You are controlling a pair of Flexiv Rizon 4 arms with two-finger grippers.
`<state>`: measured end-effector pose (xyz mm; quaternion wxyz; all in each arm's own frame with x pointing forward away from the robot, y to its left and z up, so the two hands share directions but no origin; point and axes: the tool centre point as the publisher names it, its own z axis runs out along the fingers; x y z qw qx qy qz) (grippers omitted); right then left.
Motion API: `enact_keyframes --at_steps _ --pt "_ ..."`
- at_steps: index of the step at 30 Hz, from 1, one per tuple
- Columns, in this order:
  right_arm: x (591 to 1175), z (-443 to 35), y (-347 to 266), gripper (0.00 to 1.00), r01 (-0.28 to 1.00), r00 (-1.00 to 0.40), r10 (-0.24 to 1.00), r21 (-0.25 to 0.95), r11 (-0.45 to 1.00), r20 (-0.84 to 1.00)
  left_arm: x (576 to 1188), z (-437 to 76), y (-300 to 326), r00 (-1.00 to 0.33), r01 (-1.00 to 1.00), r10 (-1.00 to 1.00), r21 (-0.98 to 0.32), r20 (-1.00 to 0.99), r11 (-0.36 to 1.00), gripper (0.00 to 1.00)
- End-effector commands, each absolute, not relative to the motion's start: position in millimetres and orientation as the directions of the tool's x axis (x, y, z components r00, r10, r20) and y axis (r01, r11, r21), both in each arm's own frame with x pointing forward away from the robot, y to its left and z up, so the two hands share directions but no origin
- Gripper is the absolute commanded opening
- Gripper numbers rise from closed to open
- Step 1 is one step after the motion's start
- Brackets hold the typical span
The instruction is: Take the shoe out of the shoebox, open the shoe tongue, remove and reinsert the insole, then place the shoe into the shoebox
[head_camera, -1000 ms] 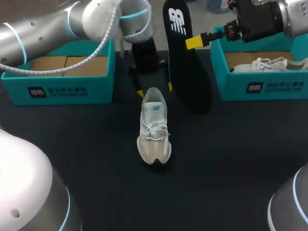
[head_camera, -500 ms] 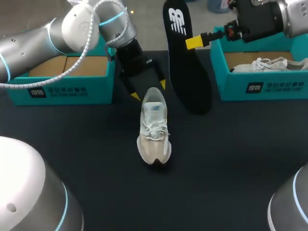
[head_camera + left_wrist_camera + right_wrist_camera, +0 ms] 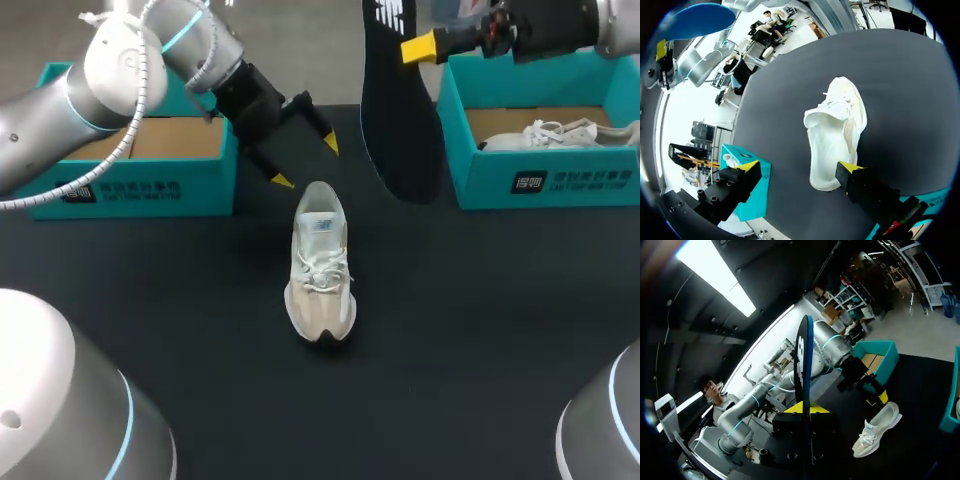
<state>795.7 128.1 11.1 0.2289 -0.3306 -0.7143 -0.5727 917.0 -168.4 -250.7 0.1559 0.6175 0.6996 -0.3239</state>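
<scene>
A pale, cream-and-white shoe (image 3: 320, 265) stands upright alone at the middle of the dark table (image 3: 470, 340). It is out of its box, with the toe pointing to 6 o'clock and the heel to 12, and its laces are loosely tied.

The left gripper (image 3: 306, 162) hangs just off the heel at about 11 o'clock. Its two yellow-tipped fingers are spread wide and hold nothing. Seen from that wrist, the shoe (image 3: 837, 135) lies ahead of the left gripper (image 3: 799, 167), with its heel collar near one fingertip but not touching it.

At 1 o'clock from the shoe, the right gripper (image 3: 418, 48) holds the long black insole (image 3: 398, 110) up on end, above the table and well apart from the shoe. The insole's broad end points down, and whether it touches the table cannot be told. The fingers are clamped on it near its upper part. From the right wrist, the insole (image 3: 802, 365) rises edge-on from between the yellow tips of the right gripper (image 3: 805, 410), pinched from both sides. The shoe (image 3: 877, 432) is down on the table beyond it, beside the left gripper (image 3: 875, 395).

Two teal shoeboxes flank the scene. The left shoebox (image 3: 140, 185), at 10 o'clock, shows only its brown cardboard floor. The right shoebox (image 3: 545, 180), at 2 o'clock, holds a second white shoe (image 3: 560, 133) lying inside.
</scene>
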Motion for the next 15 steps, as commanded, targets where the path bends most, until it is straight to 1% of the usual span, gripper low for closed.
enact_keyframes --at_steps 1,5,8,12,15 --pt "826 18 132 0.0 0.769 -0.637 0.212 0.629 0.109 0.741 910 -238 -161 -0.18 0.971 0.706 -0.238 -0.685 0.017 1.0" --pt "848 20 130 0.0 0.803 -0.594 0.225 0.586 0.109 0.772 909 -222 -162 -0.159 0.979 0.657 -0.203 -0.737 0.009 1.0" --pt "864 18 128 0.0 0.839 -0.543 0.247 0.529 0.128 0.802 908 -212 -163 -0.139 0.985 0.618 -0.173 -0.774 0.004 1.0" --pt "881 13 123 0.0 0.88 -0.475 0.252 0.459 0.119 0.844 907 -198 -165 -0.114 0.99 0.572 -0.142 -0.813 -0.004 1.0" --pt "891 9 116 0.0 0.896 -0.443 0.282 0.429 0.112 0.851 906 -191 -165 -0.1 0.993 0.542 -0.119 -0.834 -0.002 1.0"
